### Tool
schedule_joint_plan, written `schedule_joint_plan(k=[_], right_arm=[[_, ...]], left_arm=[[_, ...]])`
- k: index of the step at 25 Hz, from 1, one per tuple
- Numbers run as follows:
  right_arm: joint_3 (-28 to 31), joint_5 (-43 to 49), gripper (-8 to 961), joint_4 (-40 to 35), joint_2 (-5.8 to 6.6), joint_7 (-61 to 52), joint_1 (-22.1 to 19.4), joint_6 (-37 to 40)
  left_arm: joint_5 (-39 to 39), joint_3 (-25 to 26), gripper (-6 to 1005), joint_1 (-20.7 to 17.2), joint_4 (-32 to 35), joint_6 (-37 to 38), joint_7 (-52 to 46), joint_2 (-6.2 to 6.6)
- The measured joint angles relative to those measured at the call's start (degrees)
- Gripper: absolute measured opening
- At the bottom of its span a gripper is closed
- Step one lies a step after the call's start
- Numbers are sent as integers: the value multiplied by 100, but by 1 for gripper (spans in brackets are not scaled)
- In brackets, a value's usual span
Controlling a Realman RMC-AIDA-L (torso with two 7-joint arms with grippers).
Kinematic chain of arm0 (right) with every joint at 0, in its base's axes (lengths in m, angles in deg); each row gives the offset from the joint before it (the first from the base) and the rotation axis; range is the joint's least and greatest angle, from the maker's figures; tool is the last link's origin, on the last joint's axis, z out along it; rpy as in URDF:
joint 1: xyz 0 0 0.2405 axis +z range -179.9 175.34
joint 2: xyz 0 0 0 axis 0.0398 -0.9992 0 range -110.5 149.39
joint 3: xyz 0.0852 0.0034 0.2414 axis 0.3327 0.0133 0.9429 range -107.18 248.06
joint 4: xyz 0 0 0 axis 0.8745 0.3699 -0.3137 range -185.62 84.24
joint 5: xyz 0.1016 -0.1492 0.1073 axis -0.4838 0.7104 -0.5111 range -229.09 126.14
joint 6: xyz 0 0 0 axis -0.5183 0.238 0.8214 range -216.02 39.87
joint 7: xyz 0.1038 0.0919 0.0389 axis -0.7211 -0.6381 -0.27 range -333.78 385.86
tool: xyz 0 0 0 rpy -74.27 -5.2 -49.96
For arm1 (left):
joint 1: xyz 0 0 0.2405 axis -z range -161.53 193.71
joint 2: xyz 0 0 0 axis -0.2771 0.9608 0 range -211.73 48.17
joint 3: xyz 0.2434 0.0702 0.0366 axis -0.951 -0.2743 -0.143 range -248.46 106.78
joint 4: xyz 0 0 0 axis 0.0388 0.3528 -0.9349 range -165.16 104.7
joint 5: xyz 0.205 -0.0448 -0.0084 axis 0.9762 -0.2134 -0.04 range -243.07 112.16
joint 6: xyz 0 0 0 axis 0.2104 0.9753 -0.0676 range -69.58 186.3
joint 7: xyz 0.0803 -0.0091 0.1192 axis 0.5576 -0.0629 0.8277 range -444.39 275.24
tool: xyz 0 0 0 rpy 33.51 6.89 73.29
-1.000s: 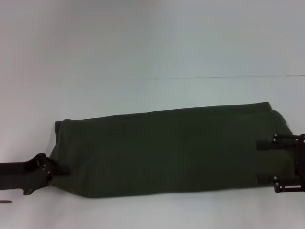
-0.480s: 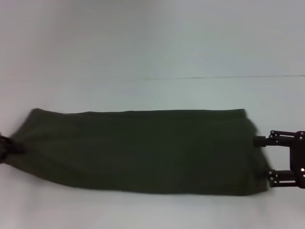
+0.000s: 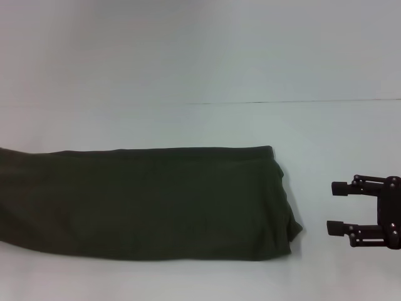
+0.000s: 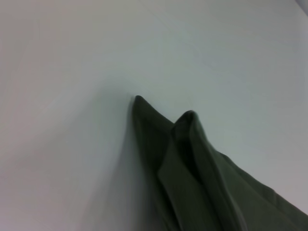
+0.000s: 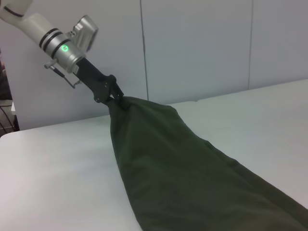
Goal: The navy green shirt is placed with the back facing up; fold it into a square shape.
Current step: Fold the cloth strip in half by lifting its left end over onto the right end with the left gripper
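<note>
Your navy green shirt (image 3: 144, 204) lies on the white desk (image 3: 200, 125) as a long band, already folded lengthwise, running from about the middle of the head view out past its left edge. Your left gripper (image 5: 117, 99) is out of the head view, but the right wrist view shows it at the far end of the band, jaws closed on a bunched corner and lifting it slightly off the surface. Your right gripper (image 3: 341, 208) hangs just beside the near end, not touching it, jaws parted wide and holding nothing. The risk here, as I judge it, is one-sided tension: with only the left end held, any further pull would drag the whole band toward the left and could take it off the desk edge or out of your right arm's reach. The layers at the held end, visible as separate flaps in the left wrist view, could also slide apart and spoil the lengthwise fold. A pinch on a bunched corner may slip too, or let the cloth twist, leaving you a skewed rectangle instead of a square.
</note>
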Motion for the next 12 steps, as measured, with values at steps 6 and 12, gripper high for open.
schedule_joint_plan(k=[6,12], right_arm=[[55,-3,815,1,-2,-107,-38,-34],[169,-5,815,-7,21,-238,-79,-231]], left_arm=[[-1004,-39,120,268,-347,419,264,-1],[-2402,-777,118,892,-577,963,293,-244]])
